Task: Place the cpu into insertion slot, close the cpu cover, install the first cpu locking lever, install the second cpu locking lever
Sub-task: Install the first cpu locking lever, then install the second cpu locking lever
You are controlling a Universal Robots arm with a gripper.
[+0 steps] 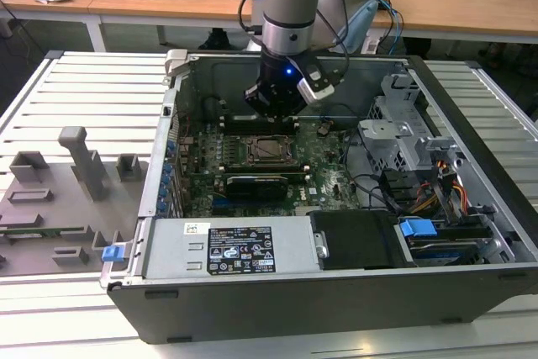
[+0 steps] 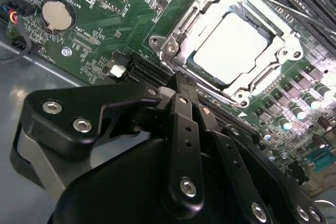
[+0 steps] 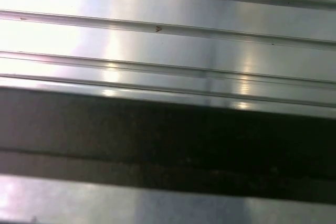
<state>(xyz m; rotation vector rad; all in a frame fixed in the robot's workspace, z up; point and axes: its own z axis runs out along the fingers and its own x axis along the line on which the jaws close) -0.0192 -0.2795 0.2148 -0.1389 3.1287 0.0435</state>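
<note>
The cpu (image 2: pixel 228 48) already sits in the slot (image 2: pixel 265 19), its shiny top flat inside the frame. The cover (image 2: pixel 210 3) looks like it is down around the chip, so its cut-out middle shows the bright plate. That would mean the first two jobs are done. Thin metal levers (image 2: pixel 294 11) run along the edge of the socket, but I cannot tell if they are hooked shut, so the two lever jobs may still be left.

The gripper (image 2: pixel 181 80) hangs just beside the socket, a little above the green board (image 2: pixel 100 9). Its black fingers (image 2: pixel 181 108) look pressed together, with nothing between them. In the exterior view the gripper (image 1: pixel 273 107) is down inside the open computer case (image 1: pixel 294 292), right by the socket (image 1: pixel 269 149).

There is tiny white print on the board and a white-and-black sticker (image 1: pixel 241 250) on the grey box at the front. I cannot make out any of the words. A round coin battery (image 2: pixel 56 15) sits near the board's corner.
</note>
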